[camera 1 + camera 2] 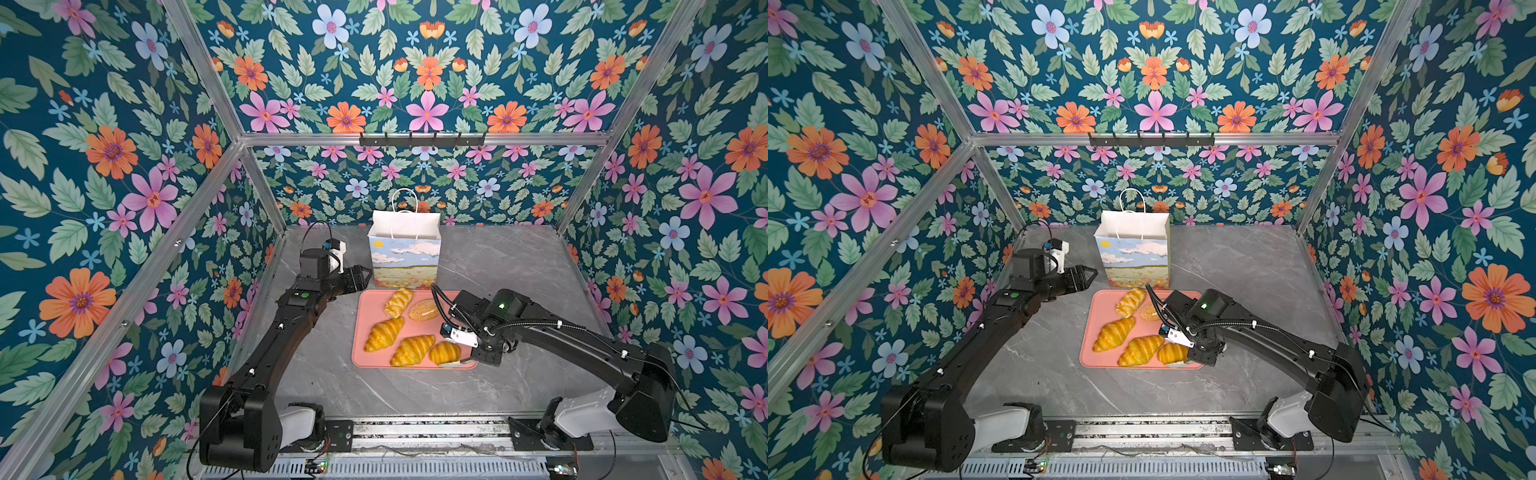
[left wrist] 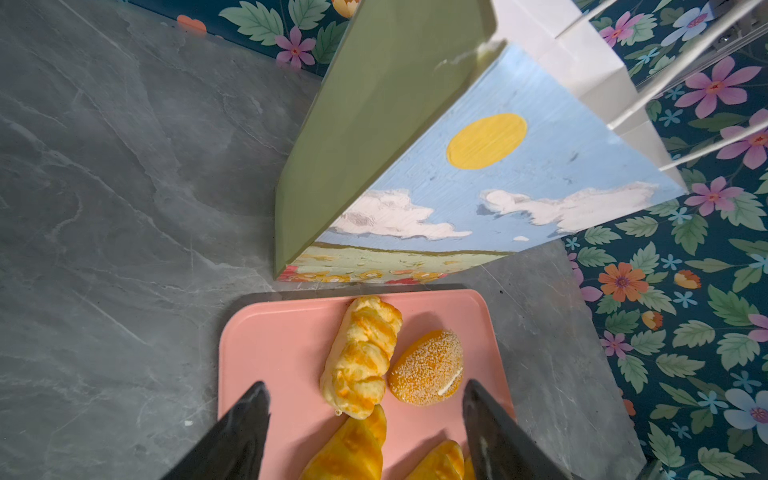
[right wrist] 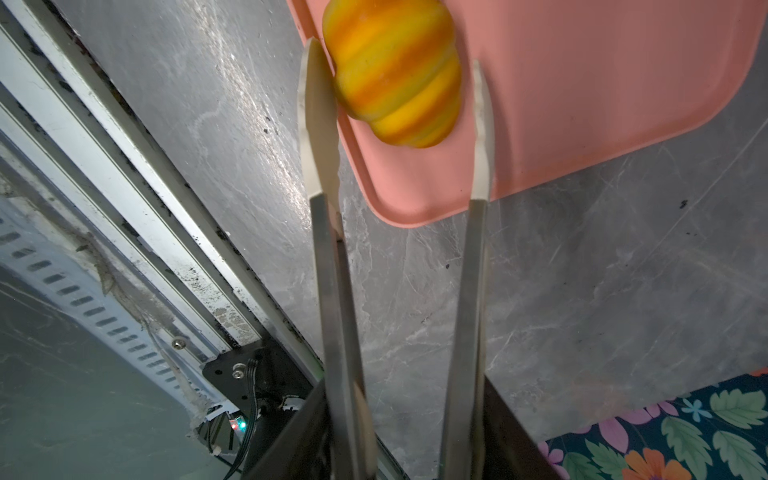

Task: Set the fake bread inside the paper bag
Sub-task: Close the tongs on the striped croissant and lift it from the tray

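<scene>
My right gripper (image 3: 401,436) is clamped on a pair of tongs (image 3: 328,270). Their tips straddle the striped bun (image 3: 395,70) at the near right corner of the tray (image 3: 582,104). One tip touches the bun; the other looks just clear of it, though I can't be sure from this angle. My left gripper (image 2: 365,386) hangs wide open and empty just beside the paper bag (image 1: 405,257). A braided piece (image 1: 398,302), a speckled bun (image 1: 424,311) and two croissants (image 1: 384,333) also lie on the tray. The bag stands upright just behind it.
</scene>
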Controlling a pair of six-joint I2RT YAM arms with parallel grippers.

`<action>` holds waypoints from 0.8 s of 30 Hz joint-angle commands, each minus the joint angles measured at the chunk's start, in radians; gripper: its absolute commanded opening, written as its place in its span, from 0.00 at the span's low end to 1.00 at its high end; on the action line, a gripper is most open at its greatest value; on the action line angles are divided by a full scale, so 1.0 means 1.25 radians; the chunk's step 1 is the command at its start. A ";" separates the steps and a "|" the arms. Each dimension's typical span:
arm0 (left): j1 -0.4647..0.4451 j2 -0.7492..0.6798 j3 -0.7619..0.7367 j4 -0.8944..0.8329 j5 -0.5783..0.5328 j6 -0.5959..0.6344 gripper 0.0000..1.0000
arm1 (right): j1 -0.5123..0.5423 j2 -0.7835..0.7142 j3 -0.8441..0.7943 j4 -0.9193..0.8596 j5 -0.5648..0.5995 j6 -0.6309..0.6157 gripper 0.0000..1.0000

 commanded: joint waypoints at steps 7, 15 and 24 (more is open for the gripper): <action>0.002 0.000 0.009 0.001 0.004 0.014 0.74 | -0.005 0.024 0.020 0.006 -0.040 -0.011 0.44; 0.002 0.004 0.013 -0.001 0.004 0.015 0.74 | -0.020 0.010 0.037 -0.002 -0.059 0.002 0.37; 0.002 0.006 0.021 -0.006 0.003 0.015 0.74 | -0.038 -0.049 0.075 -0.032 -0.018 0.048 0.37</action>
